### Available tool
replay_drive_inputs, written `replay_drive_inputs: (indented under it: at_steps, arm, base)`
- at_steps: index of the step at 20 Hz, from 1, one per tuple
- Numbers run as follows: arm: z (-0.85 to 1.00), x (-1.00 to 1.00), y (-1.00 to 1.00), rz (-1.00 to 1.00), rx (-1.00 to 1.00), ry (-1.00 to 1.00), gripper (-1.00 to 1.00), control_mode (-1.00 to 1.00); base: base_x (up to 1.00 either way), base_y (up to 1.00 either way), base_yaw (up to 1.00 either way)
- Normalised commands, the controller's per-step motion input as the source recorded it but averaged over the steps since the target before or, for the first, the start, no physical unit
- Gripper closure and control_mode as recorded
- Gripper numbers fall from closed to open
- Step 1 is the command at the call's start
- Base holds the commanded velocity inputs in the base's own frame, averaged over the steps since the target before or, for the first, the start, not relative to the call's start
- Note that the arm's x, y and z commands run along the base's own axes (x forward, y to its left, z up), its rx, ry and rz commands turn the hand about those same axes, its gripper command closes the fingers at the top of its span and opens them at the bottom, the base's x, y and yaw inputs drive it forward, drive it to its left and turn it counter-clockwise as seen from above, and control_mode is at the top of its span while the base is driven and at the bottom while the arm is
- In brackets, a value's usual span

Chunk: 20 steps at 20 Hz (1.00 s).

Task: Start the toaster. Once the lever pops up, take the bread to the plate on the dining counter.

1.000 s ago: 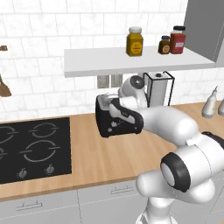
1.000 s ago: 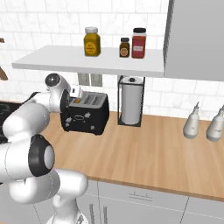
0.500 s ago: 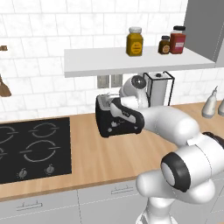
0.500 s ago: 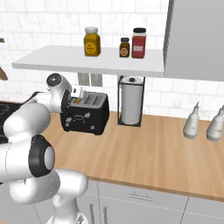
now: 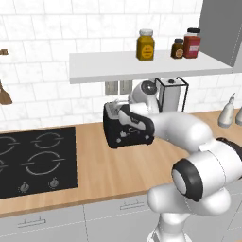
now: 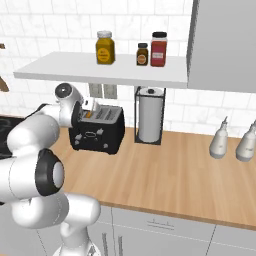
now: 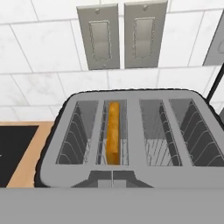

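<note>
The black four-slot toaster (image 5: 126, 131) (image 6: 98, 132) (image 7: 131, 131) stands on the wooden wall counter against the tiles. A golden-brown slice of bread (image 7: 113, 133) sits deep in the second slot from the left, and its top edge just shows (image 6: 88, 114). A small light lever (image 6: 90, 134) is on the toaster's front. My gripper (image 7: 113, 177) hangs just above the toaster's front top edge, pointing down at the slots. Its fingertips meet with nothing between them. The plate and the dining counter are out of view.
A paper towel holder (image 6: 150, 120) stands right of the toaster. Above is a shelf (image 5: 142, 68) with jars. A black cooktop (image 5: 33, 160) lies to the left, two pale bottles (image 6: 220, 141) at the far right. Wall outlets (image 7: 120, 35) sit behind the toaster.
</note>
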Motion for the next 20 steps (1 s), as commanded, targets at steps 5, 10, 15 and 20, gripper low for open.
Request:
replay_drive_inputs:
  at_steps: [5,10,15,20]
  arm:
    - [0.0,0.13,0.0,0.0,0.0,0.0,-1.0,-1.0]
    - [0.0,0.06,0.0,0.0,0.0,0.0,-1.0,-1.0]
    - [0.0,0.02,0.0,0.0,0.0,0.0,-1.0,-1.0]
    - [0.0,0.0,0.0,0.0,0.0,0.0,-1.0,-1.0]
  base:
    - [0.0,0.0,0.0]
    - [0.0,0.0,0.0]
    - [0.0,0.0,0.0]
    - [0.0,0.0,0.0]
